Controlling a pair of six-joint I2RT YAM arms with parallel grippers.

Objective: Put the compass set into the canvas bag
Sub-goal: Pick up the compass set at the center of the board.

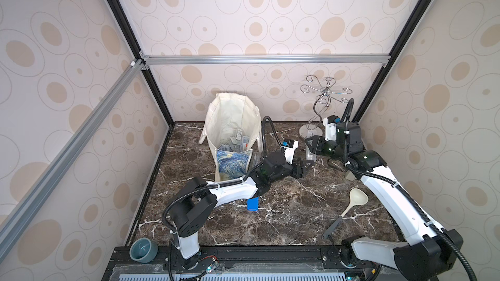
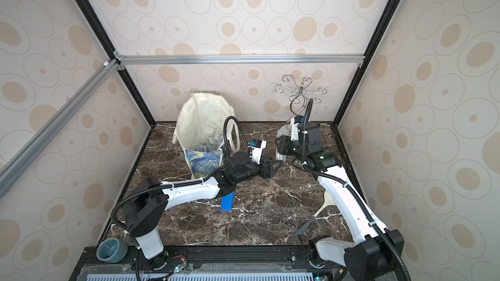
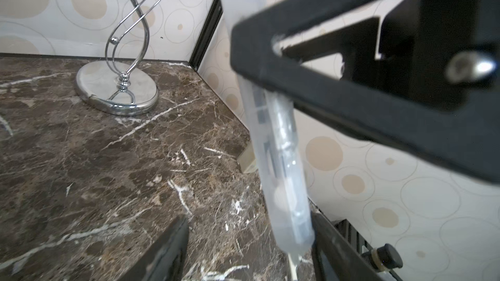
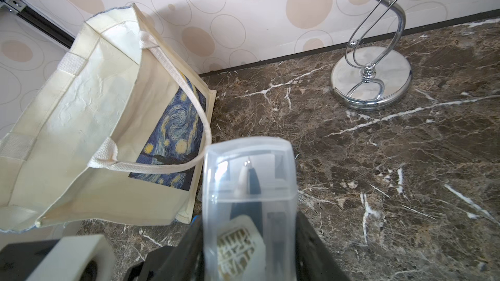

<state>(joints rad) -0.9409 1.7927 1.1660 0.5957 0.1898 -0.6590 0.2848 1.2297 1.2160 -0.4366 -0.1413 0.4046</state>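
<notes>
The compass set (image 4: 249,185) is a clear plastic case with a dark compass and a white label inside. My right gripper (image 4: 249,252) is shut on it and holds it above the marble table, right of the canvas bag (image 1: 230,128). The bag stands open at the back, with its starry print on the near face (image 4: 173,136). My left gripper (image 3: 249,239) is open around the case's (image 3: 281,171) hanging end. The case touches one of its fingers (image 3: 322,233) and the other stands well clear. In both top views the two grippers (image 1: 305,167) (image 2: 281,143) meet at the case (image 2: 280,155).
A chrome wire stand (image 1: 322,109) rises at the back right, close behind my right wrist. A cream ladle (image 1: 351,204) lies at the front right and a blue box (image 1: 253,204) sits under my left forearm. A teal bowl (image 1: 144,250) rests at the front left corner. Several clear packets lie inside the bag.
</notes>
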